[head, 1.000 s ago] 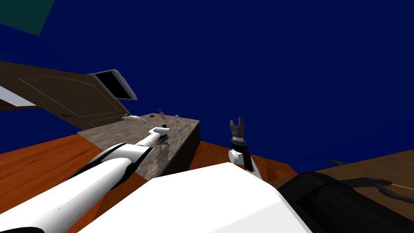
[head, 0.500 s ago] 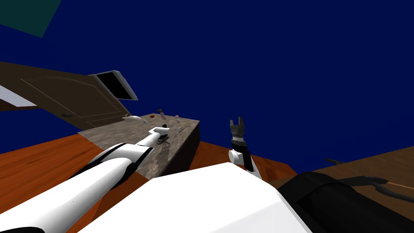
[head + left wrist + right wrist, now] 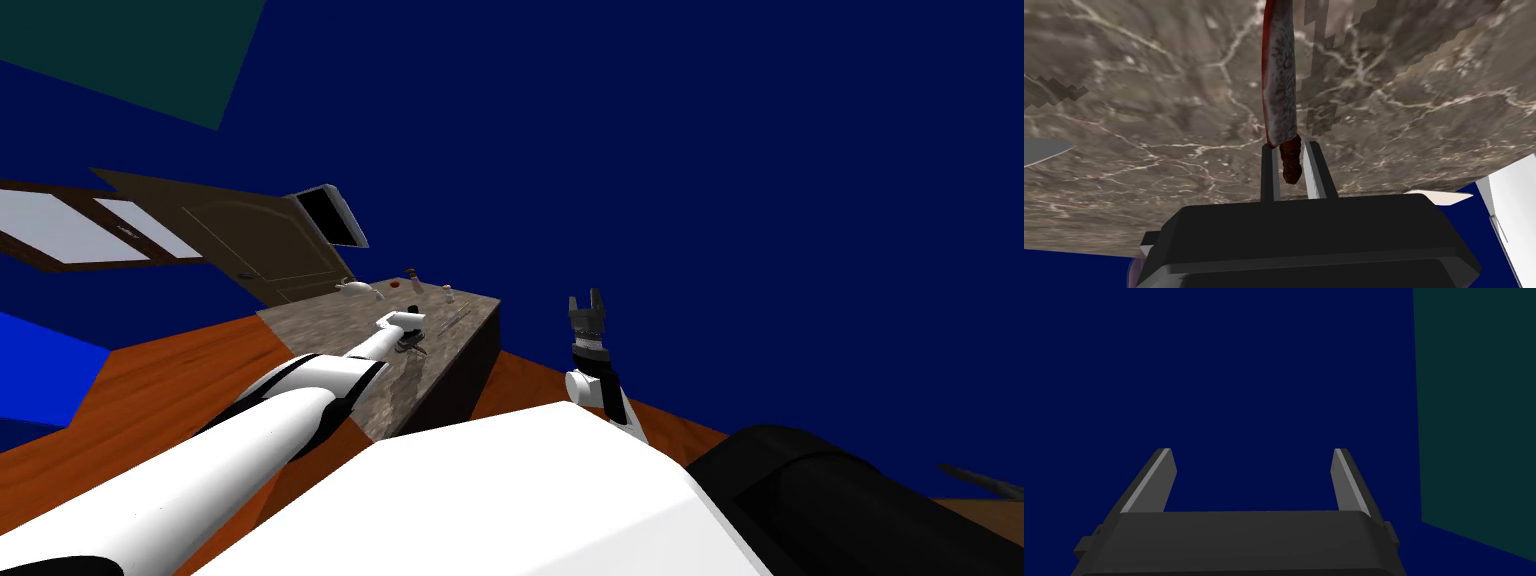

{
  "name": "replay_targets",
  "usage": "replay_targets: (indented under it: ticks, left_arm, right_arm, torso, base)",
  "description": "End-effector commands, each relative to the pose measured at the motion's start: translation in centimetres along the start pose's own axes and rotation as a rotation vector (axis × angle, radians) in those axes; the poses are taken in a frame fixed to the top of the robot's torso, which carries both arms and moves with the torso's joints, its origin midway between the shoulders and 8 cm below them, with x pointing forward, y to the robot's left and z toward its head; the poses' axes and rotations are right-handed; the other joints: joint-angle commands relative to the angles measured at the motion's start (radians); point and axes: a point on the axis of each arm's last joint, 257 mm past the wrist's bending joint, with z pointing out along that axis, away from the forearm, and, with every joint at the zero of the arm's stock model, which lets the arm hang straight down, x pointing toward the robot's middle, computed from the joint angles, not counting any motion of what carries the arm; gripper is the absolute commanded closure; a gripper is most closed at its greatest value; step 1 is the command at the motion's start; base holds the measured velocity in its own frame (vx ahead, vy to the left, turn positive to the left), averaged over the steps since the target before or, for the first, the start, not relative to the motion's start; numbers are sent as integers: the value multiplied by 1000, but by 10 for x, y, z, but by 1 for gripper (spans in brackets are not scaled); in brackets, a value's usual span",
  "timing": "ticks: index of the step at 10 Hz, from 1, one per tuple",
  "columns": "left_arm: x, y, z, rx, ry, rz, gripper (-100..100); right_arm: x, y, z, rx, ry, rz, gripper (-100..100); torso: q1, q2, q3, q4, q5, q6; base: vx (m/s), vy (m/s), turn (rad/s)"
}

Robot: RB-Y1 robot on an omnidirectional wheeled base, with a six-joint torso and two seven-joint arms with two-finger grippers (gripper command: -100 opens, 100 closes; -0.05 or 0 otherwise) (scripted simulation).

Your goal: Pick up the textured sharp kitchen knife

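Observation:
The knife has a pale speckled blade with a red edge and a dark red ribbed handle. My left gripper is shut on that handle, its fingers pressing both sides, and the blade points away over the brown marbled counter. Whether the blade touches the counter I cannot tell. In the head view the left gripper is over the counter near its right edge. My right gripper is held up beside the counter, open and empty.
At the counter's far end stand a white object, two small bottles and thin utensils. Another grey blade tip lies near the left gripper. A brown door is behind the counter, on an orange wooden floor.
The whole head view has shifted, so I have moved: the counter, door and window now sit further right and look smaller. Both arms hold their poses.

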Motion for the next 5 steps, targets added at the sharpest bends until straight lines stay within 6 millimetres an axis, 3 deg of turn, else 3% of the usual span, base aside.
replay_targets:
  ticks: [1,2,4,5]
  left_arm:
    - [5,-14,-4,20,0,39,100]
    - [4,-17,-6,27,-4,41,100]
    - [17,-42,-15,57,0,112,100]
    - [9,-55,-25,92,-25,121,100]
  right_arm:
    - [0,0,0,0,0,0,0]
    - [0,0,0,0,0,0,0]
    - [0,0,0,0,0,0,0]
    - [0,0,0,0,0,0,0]
  torso:
    - [0,0,0,0,0,0]
    - [0,0,0,0,0,-3]
    - [-2,-2,-1,0,0,-1]
    - [-3,-4,-2,0,-1,-2]
  base:
    - [26,-20,274]
    - [40,-37,183]
    - [82,-62,315]
    - [83,-75,245]
